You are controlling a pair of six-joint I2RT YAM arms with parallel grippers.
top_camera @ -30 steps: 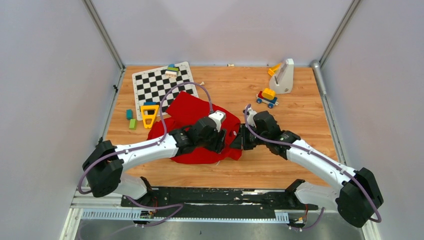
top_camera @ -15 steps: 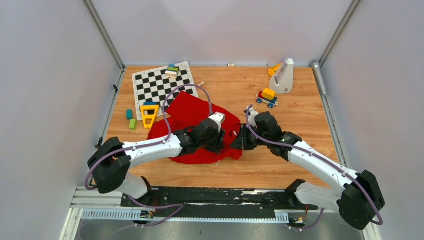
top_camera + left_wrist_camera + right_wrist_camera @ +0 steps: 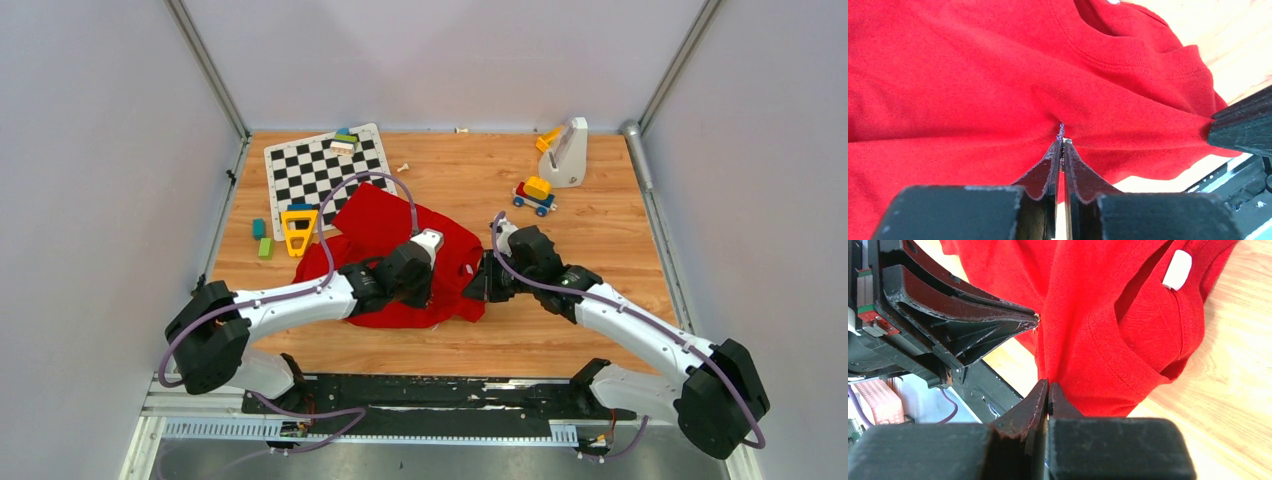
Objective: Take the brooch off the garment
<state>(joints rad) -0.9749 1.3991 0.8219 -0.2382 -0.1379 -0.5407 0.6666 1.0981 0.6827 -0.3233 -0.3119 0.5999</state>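
Observation:
A red garment (image 3: 375,225) lies crumpled on the wooden table (image 3: 600,230). My left gripper (image 3: 1062,142) is shut on the brooch (image 3: 1061,131), a small purple and silver glint at its tips, still against the cloth, which puckers toward it. From above, the left gripper (image 3: 432,292) sits on the garment's near right part. My right gripper (image 3: 1048,383) is shut on a fold of the garment (image 3: 1088,315) at its right edge, just beside the left gripper's fingers (image 3: 998,315). From above, the right gripper (image 3: 472,288) is at that right edge.
A checkerboard (image 3: 325,165) with blocks lies at the back left. A yellow triangular toy (image 3: 298,230) and green blocks (image 3: 262,240) sit left of the garment. A toy car (image 3: 535,193) and a white stand (image 3: 567,152) are at the back right. A white label (image 3: 1177,262) shows inside the collar.
The left gripper has gone from open to shut on the brooch and shifted slightly left and nearer. The right gripper has kept its hold on the cloth.

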